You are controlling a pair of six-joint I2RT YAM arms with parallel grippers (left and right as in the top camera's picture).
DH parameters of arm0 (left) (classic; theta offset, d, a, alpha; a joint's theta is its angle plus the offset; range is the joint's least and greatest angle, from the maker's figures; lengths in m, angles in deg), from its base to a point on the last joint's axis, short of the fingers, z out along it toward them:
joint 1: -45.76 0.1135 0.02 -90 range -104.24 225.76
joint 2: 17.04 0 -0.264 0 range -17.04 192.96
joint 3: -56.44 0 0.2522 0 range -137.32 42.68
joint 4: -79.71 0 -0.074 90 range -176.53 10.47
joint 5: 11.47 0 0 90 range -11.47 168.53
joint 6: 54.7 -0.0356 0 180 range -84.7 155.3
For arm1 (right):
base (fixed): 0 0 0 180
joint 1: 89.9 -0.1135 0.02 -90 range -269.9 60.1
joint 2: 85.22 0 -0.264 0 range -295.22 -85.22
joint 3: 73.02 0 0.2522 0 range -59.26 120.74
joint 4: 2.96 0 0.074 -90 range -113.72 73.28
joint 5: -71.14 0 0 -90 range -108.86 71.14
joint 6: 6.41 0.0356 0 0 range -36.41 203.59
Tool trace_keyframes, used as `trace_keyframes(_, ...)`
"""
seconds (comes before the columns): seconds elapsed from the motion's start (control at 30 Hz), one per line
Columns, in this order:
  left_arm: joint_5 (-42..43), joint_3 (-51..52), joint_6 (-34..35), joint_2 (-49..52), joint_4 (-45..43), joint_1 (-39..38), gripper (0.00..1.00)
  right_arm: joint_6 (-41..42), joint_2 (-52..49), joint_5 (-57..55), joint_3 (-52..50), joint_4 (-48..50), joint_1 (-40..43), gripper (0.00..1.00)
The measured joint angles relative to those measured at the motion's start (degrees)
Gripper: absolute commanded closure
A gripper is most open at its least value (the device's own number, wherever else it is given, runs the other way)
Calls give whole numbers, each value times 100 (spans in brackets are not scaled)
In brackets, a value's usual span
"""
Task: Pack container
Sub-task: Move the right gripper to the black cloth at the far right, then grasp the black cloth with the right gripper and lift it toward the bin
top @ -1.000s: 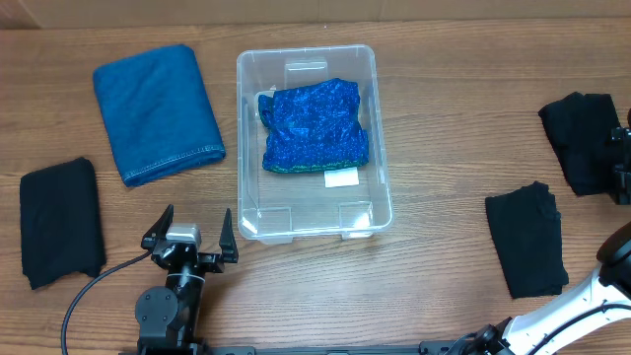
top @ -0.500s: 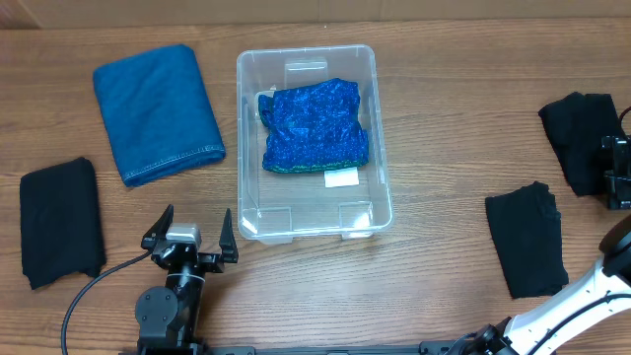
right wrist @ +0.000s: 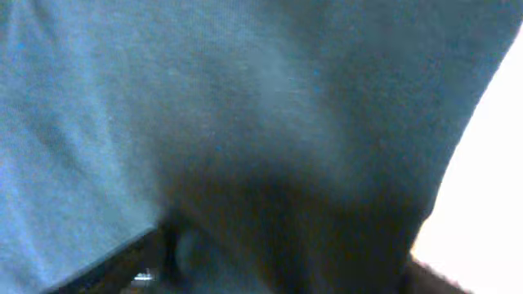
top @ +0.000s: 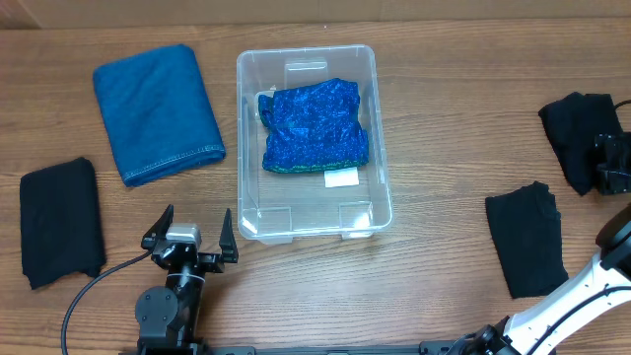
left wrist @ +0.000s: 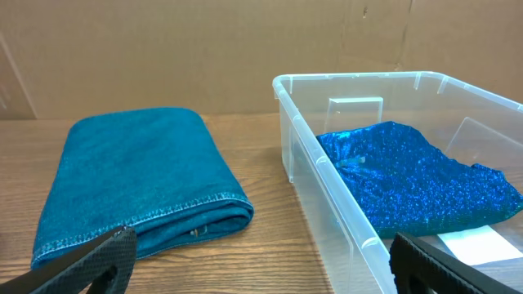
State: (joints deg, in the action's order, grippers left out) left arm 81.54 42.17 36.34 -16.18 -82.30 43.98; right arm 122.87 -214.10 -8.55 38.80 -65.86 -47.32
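One piece was packed. A blue sparkly cloth point(top: 315, 126) lay inside the container point(top: 240, 138), with a white label point(top: 342, 178) showing on the floor at the cloth's near edge. The near stretch of the container floor was bare.

The container stood just ahead of the left gripper point(top: 197, 212) and a little to its right, its near wall close to the right fingertip. That gripper's jaws stood wide apart and held nothing. In its wrist view it looked across at the gap between the container and a teal towel point(top: 158, 110). The towel lay ahead of it and to its left, beside the container but not touching it. A black cloth point(top: 61, 222) lay further off to that gripper's left.

The right gripper point(top: 609, 163) was at the far right, well apart from the container and down on a second black cloth point(top: 574, 133). Its wrist view was filled with dark, blurred fabric pressed close to the lens. I could not tell whether its jaws had closed on the cloth. A third black cloth point(top: 527, 242) lay behind that gripper and to its left.

By my judgement the task was early: one piece in, four outside. The cloth under the right gripper looked like the next to go, and it would have to be carried a long way to the gripper's left.
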Motion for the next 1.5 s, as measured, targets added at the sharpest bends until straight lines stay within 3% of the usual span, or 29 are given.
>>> trace_keyframes(0.1, 0, 0, 0, 0, 0, 0, 0, -33, -31, 20, 2, -11, 2, 71)
trace_keyframes(0.2, 0, 0, 0, 0, 0, 0, 0, -22, -68, 251, 2, 20, 17, 80)
trace_keyframes(0.27, -2, 0, 0, 0, 0, 0, 0, -79, -105, 833, 4, 20, 122, 96)
trace_keyframes(0.4, 0, 0, 0, 0, 0, 0, 0, -302, -273, 2411, 48, 94, 413, 96)
trace_keyframes(0.43, 0, 0, 0, 0, 0, 0, 0, -382, -341, 3471, 142, 111, 592, 96)
trace_keyframes(0.57, 0, 0, 0, 0, 0, 0, 0, -584, -162, 5574, 271, 245, 734, 96)
trace_keyframes(0.73, 0, 0, 0, 0, 0, 0, 0, -693, 1172, 6432, 278, 229, 483, 96)
trace_keyframes(0.93, -2, 0, 0, 0, 0, 0, 0, -763, 3394, 6861, 452, 243, -1040, 96)
trace_keyframes(1.07, -2, 0, 0, 0, 0, 0, 0, -804, 3770, 6948, 459, 186, -2553, 96)
trace_keyframes(1.13, -2, 0, 0, 0, -4, 0, 0, -1008, 3764, 6699, 457, -348, -3403, 96)
trace_keyframes(1.27, -2, 2, 0, 0, -2, 0, 0, -1711, 3764, 4690, 457, -1961, -4776, 96)
trace_keyframes(1.5, -2, 2, 0, 0, -2, 0, 0, -2157, 3764, 2151, 455, -2291, -6603, 95)
